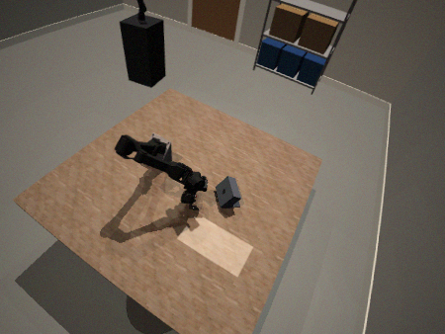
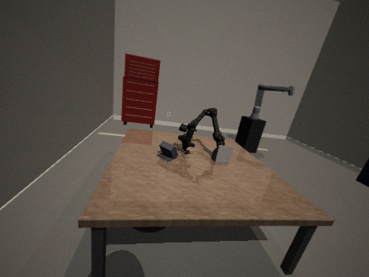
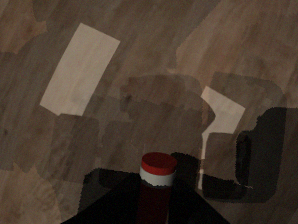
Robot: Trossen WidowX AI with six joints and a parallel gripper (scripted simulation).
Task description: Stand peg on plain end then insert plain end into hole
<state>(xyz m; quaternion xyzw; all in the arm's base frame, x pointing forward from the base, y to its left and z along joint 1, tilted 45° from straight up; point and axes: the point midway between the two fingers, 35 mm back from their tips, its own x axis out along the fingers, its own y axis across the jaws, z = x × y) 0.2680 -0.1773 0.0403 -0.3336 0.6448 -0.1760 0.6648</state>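
My gripper [image 1: 194, 207] [image 2: 186, 150] [image 3: 156, 196] is shut on the red peg [image 3: 158, 179]. In the wrist view the peg's red end face and the white band below it stick out past the dark fingers, toward the camera. Its plain end is hidden, and I cannot tell if it touches the table. The sloped panel [image 1: 229, 194] [image 2: 168, 150] is a dark grey block on a thin base, apart from the gripper and a short way from it. Its one hole [image 1: 223, 191] shows as a small dark spot in the top view.
The wooden table [image 1: 267, 173] [image 2: 164, 197] bears a bright patch of light [image 1: 218, 245] [image 3: 80, 70] near the gripper. A light grey box-like piece [image 2: 223, 154] stands by the arm's base. The arm's shadow falls across the table top.
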